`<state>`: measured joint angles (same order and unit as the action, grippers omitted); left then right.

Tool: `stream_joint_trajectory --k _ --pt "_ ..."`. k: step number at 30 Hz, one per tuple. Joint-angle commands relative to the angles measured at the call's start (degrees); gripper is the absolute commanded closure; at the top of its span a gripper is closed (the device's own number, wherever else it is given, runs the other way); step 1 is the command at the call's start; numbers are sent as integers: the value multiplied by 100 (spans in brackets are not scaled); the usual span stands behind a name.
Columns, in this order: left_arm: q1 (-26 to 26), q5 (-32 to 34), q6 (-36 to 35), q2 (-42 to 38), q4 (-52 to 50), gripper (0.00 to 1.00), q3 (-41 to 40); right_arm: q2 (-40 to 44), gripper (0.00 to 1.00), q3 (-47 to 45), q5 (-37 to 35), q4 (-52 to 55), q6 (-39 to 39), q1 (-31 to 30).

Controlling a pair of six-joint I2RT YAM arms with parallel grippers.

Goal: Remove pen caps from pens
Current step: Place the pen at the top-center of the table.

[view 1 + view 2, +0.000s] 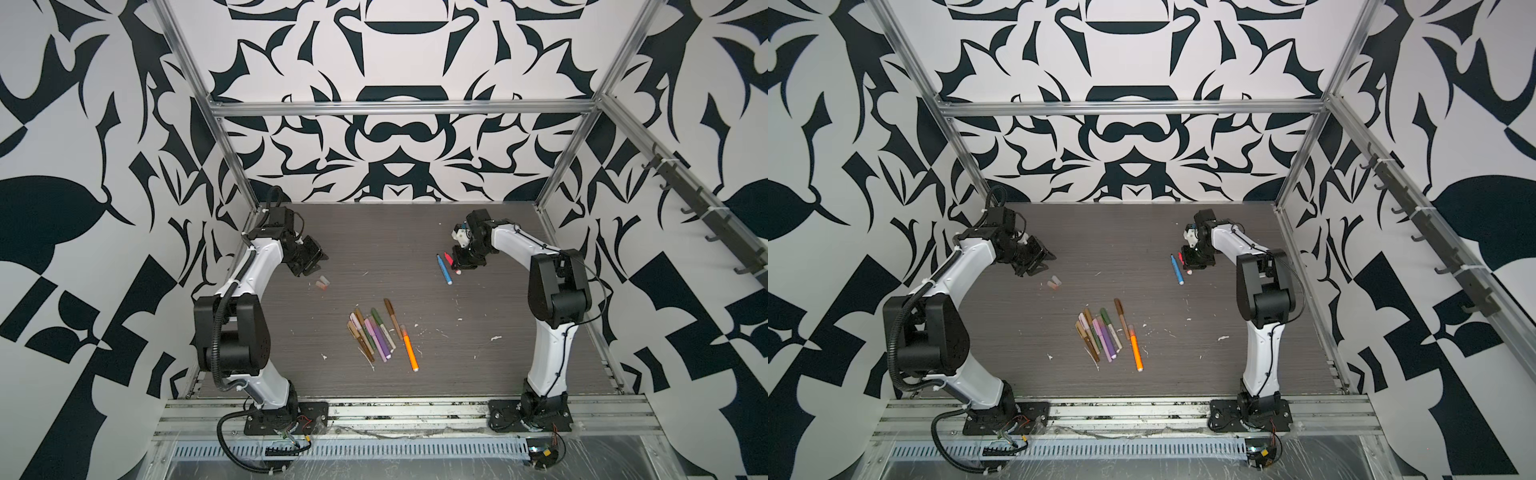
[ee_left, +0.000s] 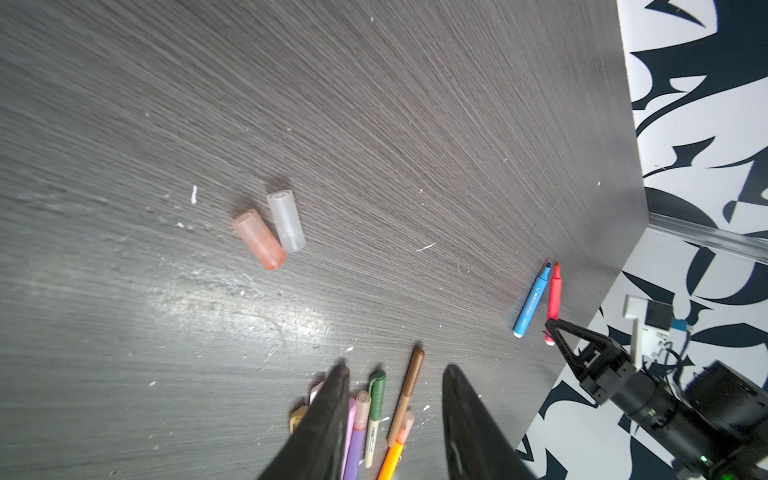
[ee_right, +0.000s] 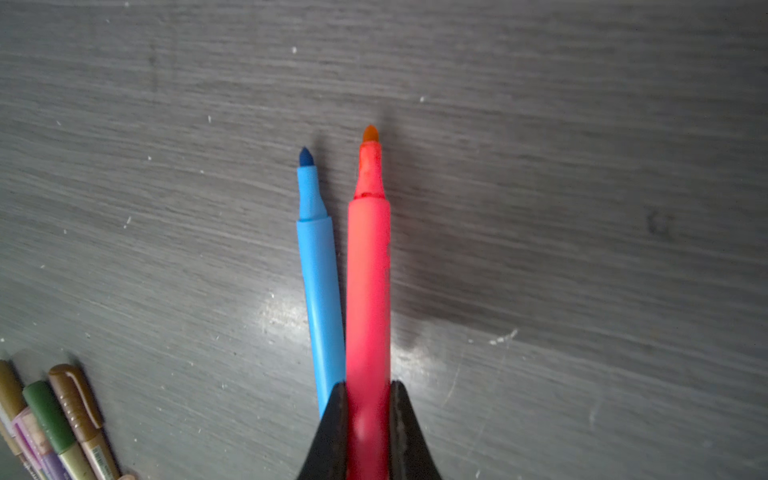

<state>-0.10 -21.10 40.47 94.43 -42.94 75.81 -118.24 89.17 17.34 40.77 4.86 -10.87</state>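
There's the right gripper [image 3: 368, 386] clamped on the uncapped red pen [image 3: 369, 270] at far right, just beside the blue pen [image 3: 320, 282], so a sloppy release could send either rolling, while the left gripper [image 2: 395, 368], released, hangs near two caps [image 2: 258, 239] far left.

The white-shelled, black-jointed left arm [image 1: 262, 262] bore a ribbed black conduit [image 1: 215, 345]; the matching right arm [image 1: 544, 357] ended in a black wedge-fingered right tool [image 3: 368, 386].
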Motion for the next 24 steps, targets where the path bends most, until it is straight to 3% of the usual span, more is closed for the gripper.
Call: stream_joint_trajectory --k 1,9,17,24 --pt "10 -106 20 -162 -105 60 -58 -29 100 224 228 -32 -34 -16" --pt "10 -136 -83 -43 -215 59 94 -7 97 74 313 -177 60 -25" --pt "10 -135 -48 14 -189 59 119 193 71 -39 259 -301 155 -20" --pt "9 -190 99 14 -67 59 63 316 64 -84 287 -321 214 -20"
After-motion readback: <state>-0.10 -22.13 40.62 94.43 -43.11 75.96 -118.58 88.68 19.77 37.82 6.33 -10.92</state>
